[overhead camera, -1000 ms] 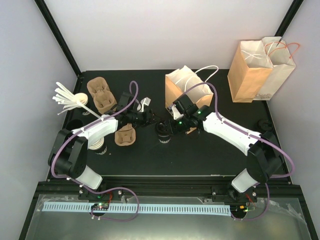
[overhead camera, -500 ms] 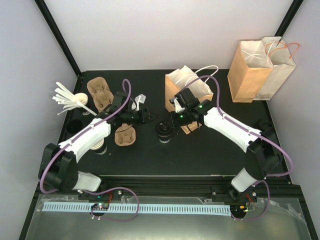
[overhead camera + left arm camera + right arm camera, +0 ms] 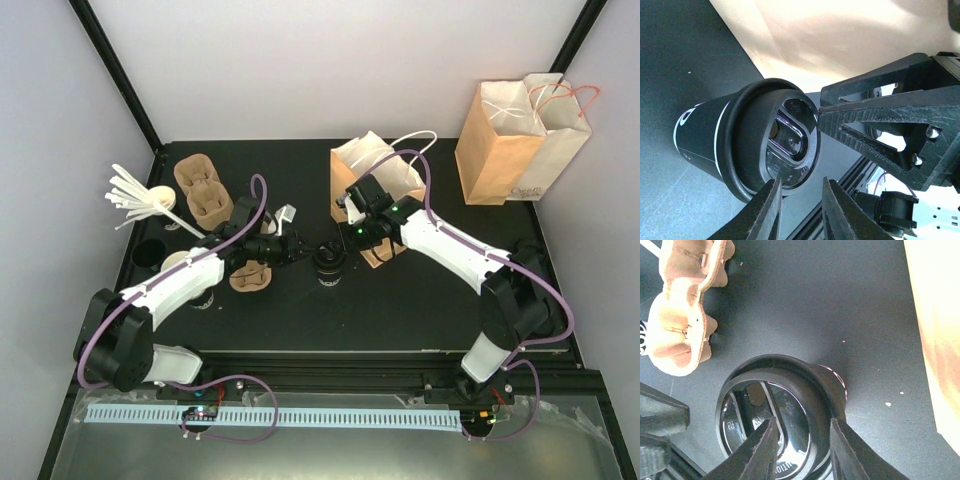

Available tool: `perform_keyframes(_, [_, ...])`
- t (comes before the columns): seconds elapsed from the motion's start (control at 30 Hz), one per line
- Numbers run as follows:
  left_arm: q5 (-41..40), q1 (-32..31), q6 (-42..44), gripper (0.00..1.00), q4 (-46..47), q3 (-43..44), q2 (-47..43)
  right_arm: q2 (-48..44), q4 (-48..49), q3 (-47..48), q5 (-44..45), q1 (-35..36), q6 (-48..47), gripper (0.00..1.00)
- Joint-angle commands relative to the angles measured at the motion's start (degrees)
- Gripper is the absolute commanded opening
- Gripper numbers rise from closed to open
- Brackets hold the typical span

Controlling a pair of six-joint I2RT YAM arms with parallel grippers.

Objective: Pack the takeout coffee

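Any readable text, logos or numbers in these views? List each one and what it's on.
"UTION": raised letters on the lid of the takeout coffee, right wrist view; the start is cut off.
Other raised marks on the lid: too blurred to read.
White mark on the cup's side: partial, unreadable.
Dark print on the far paper bag: too small.

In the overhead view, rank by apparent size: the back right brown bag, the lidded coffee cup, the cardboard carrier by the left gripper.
1. brown bag
2. cardboard carrier, partly under the left arm
3. coffee cup
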Motion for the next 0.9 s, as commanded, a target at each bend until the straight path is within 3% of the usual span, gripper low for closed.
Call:
perform_keyframes(0.0, [1.93, -0.3, -0.71, 0.25, 2.4, 0.98, 1.67, -0.21, 0.11, -0.34, -1.47, -0.26, -0.23, 0.31])
perform_keyframes(0.4, [1.2, -0.36, 1.74, 0.23, -0.18, 2.93, 5.76, -3.52, 3.1, -6.09, -4.31, -0.28, 3.91, 0.28])
perform_keyframes(0.53, [1.05, -0.36, 3.15, 0.22, -2.0, 4.62, 7.81, -4.24, 4.72, -7.42, -5.96, -0.29, 5.36, 0.22])
perform_keyframes(0.87, [-0.24, -0.39, 5.72, 0.22, -5.36, 8.03, 9.69, -5.41, 6.72, -8.82, -5.25, -0.28, 8.32, 0.22])
